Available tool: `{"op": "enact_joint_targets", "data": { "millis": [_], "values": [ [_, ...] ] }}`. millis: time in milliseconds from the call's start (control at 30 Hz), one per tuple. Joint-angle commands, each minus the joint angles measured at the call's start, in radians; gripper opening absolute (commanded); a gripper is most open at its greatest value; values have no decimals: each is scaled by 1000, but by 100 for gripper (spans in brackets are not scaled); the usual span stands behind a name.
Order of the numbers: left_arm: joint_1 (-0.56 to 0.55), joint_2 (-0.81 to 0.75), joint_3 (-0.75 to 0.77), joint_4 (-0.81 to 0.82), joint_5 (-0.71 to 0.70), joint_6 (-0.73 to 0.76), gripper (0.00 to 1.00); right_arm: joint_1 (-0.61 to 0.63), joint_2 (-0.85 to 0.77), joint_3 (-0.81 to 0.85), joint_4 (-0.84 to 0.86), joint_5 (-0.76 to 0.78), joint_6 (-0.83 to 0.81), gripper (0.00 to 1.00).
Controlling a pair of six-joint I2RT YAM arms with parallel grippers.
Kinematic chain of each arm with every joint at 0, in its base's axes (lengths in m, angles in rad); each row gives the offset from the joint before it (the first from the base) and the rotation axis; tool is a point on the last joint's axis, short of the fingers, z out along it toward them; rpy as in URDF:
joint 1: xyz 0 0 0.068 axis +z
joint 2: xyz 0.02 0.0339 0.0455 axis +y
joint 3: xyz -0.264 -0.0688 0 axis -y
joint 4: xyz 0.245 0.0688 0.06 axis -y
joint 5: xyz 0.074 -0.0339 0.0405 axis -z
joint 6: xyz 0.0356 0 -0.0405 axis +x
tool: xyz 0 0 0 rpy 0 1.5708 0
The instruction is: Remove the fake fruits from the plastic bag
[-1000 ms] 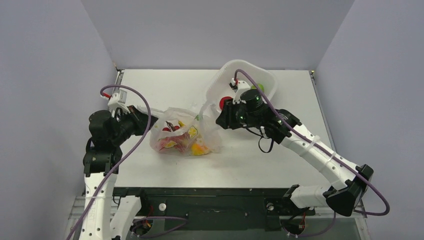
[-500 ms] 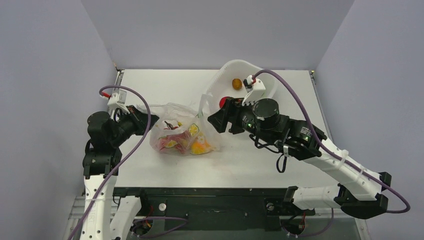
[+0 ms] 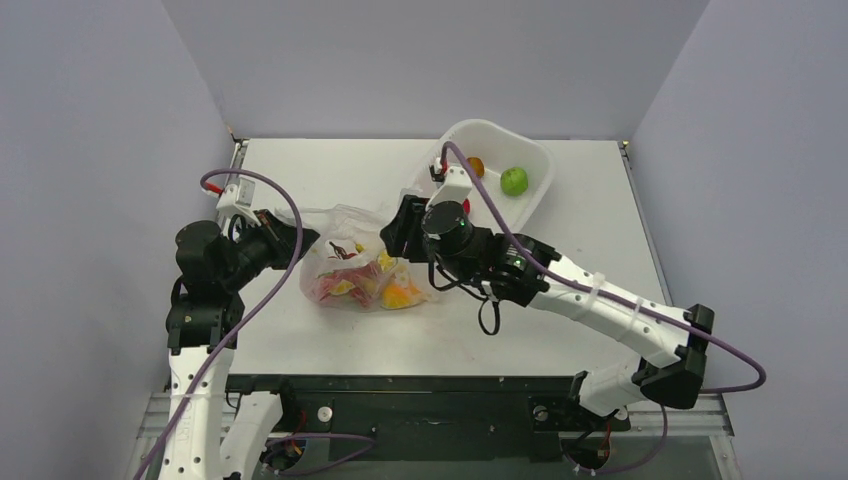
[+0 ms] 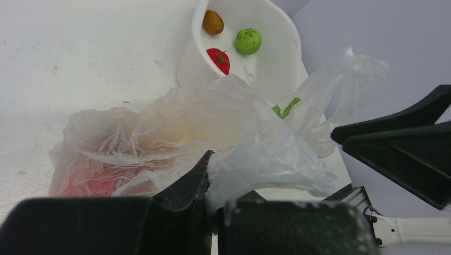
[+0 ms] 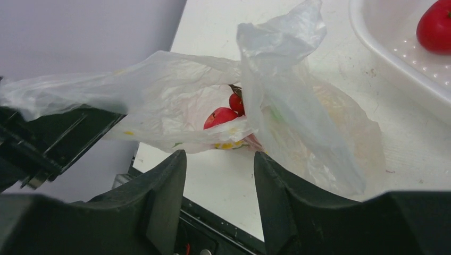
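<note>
Swinging back from the white tub, our right gripper now hangs spread and empty at the mouth of the plastic bag, mid-table. Our left gripper pinches the bag's rim. Fake fruits lie inside, partly behind a fold of film. Green apple, brown fruit and red fruit sit in the tub.

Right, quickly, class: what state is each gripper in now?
Left gripper: shut on the plastic bag.
Right gripper: open, holding nothing.
</note>
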Motion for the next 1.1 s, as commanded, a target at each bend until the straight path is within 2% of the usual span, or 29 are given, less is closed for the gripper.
{"op": "enact_joint_targets", "data": {
  "millis": [0, 233, 333, 533, 567, 600, 633, 667, 700, 733, 767, 800, 867, 933, 1067],
  "values": [
    [5, 3, 37, 55, 25, 11, 0, -40, 81, 51, 39, 42, -1, 42],
    [5, 2, 40, 48, 34, 10, 0, -67, 208, 136, -55, 222, -39, 42],
    [5, -9, 38, 45, 31, 12, 0, -82, 242, 172, -53, 236, -86, 43],
    [5, -20, 44, 20, 2, 35, 0, -126, 283, 256, -53, 239, -177, 31],
    [5, -22, 47, 7, -16, 37, 0, -136, 285, 261, -46, 225, -199, 24],
    [5, -24, 52, 0, -29, 42, 0, -141, 285, 273, -41, 175, -213, 19],
    [5, -29, 56, -19, -66, 44, 0, -155, 289, 280, -25, 134, -247, 5],
    [5, -34, 68, -32, -98, 50, 0, -164, 291, 300, -18, 50, -258, 1],
    [5, -44, 87, -70, -188, 51, 0, -191, 294, 310, -4, -12, -269, 0],
    [6, -51, 95, -105, -240, 52, 0, -206, 293, 319, 14, -168, -274, 0],
    [6, -68, 111, -118, -338, 52, 0, -238, 287, 317, 87, -248, -274, 0],
    [6, -87, 116, -132, -381, 53, 0, -252, 282, 306, 178, -430, -269, 0],
    [6, -103, 127, -145, -494, 55, 0, -295, 276, 315, 293, -627, -257, 0],
    [6, -97, 140, -165, -585, 51, 0, -312, 286, 365, 339, -750, -267, 0],
    [6, -98, 132, -163, -592, 35, 0, -345, 315, 483, 307, -856, -308, 0]
  ]
}}
